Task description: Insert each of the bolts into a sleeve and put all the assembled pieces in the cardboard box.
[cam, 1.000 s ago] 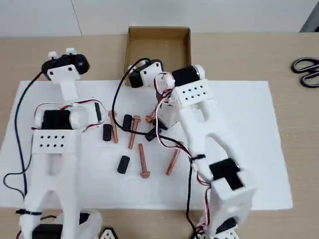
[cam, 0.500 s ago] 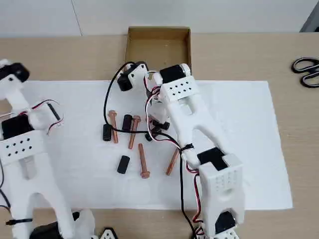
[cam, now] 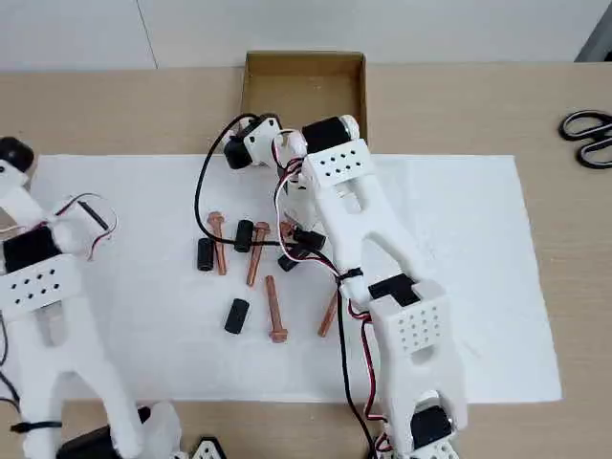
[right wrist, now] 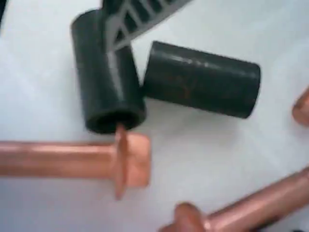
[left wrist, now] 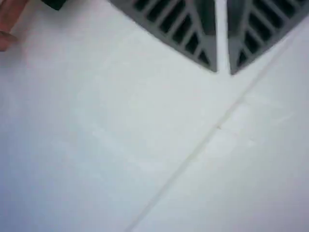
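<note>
Left jaws nearly pressed together above white paper (cam: 459, 287) on wooden table (cam: 478, 105); right jaws' state unclear.

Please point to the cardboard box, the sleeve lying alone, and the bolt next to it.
cardboard box (cam: 302, 100): high view, bare floor.
lone sleeve (cam: 236, 316): high view, its middle.
bolt (cam: 273, 304): high view, its shaft.

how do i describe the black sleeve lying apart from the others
Start at the white sheet on the table and find the scatter of copper bolts in front of the cardboard box. The sleeve lies at the scatter's edge farthest from the box. It has bare sheet all round, while the other sleeves crowd among bolts nearer the box.
</note>
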You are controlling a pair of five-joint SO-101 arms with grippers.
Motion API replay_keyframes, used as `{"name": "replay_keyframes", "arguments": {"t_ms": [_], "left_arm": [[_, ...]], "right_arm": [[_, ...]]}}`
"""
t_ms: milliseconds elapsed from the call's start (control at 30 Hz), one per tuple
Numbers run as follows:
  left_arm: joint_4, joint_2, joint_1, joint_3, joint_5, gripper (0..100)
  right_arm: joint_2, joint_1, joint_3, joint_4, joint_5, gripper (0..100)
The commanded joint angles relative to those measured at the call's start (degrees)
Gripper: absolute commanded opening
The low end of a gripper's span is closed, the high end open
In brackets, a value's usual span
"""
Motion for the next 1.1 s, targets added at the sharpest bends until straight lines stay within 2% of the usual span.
{"name": "replay_keyframes", "arguments": {"t_ms": [0, 133, 600, 833, 1067], "left_arm": [[-4.13, -0.62, -0.09, 2.86, 0.35, 1], [-6.51, -0.62, -0.09, 5.58, 0.35, 1], [-6.86, -0.7, -0.09, 5.58, 0.35, 1], [-6.86, -0.7, 0.0, 5.49, 0.35, 1], [-6.86, -0.7, 0.0, 5.49, 0.35, 1]], "right_arm": [[0.66, 0.48, -2.37, 0.13, -0.53, 14.4], [3.91, 0.31, -2.37, -0.13, -0.53, 14.4], [4.79, 0.13, -2.73, -0.13, -0.62, 14.4], [-2.77, 0.31, -2.73, -0.4, -2.55, 14.4], [-4.26, 0.04, -2.46, 1.27, -2.55, 14.4]]}}
